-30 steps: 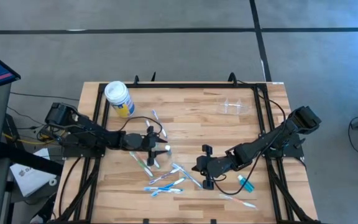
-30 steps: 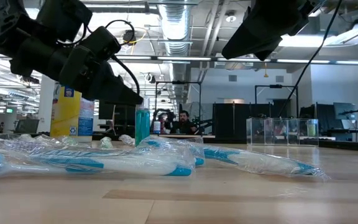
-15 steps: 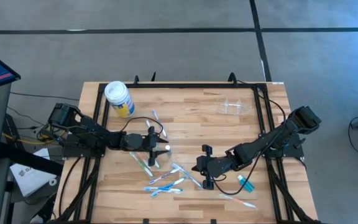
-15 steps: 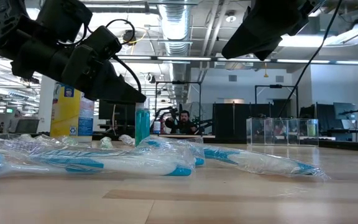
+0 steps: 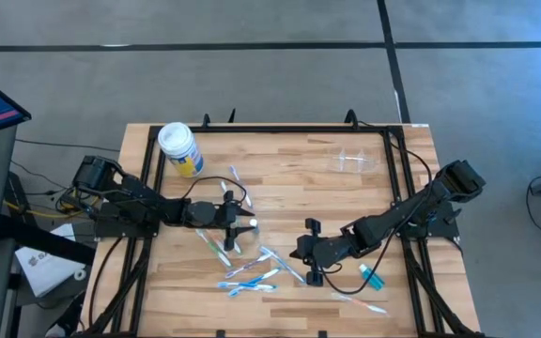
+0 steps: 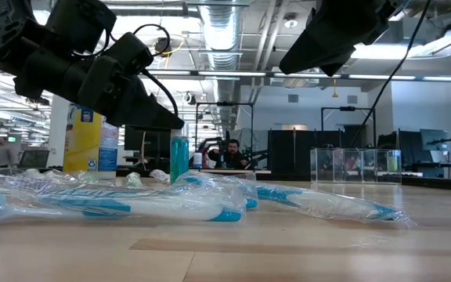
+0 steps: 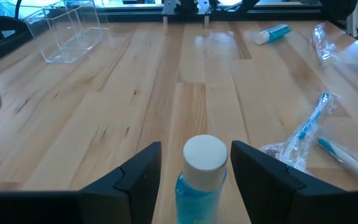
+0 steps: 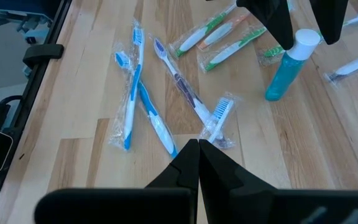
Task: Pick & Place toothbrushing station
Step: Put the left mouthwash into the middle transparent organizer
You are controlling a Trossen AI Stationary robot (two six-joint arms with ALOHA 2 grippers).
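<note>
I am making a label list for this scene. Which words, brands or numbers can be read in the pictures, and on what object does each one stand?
Yellow-and-blue canister: it has print, but too blurred to read.
Wrapped toothbrushes: no readable text.
Blue bottle with white cap: no label visible.
Nothing else carries legible text.

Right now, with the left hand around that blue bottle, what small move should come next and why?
Probably close the left hand on the blue bottle. Its fingers stand open on either side of the white cap, apart from it, and the bottle stands upright on the table. The clear box waits far off, and the right hand is shut above the toothbrushes.
</note>
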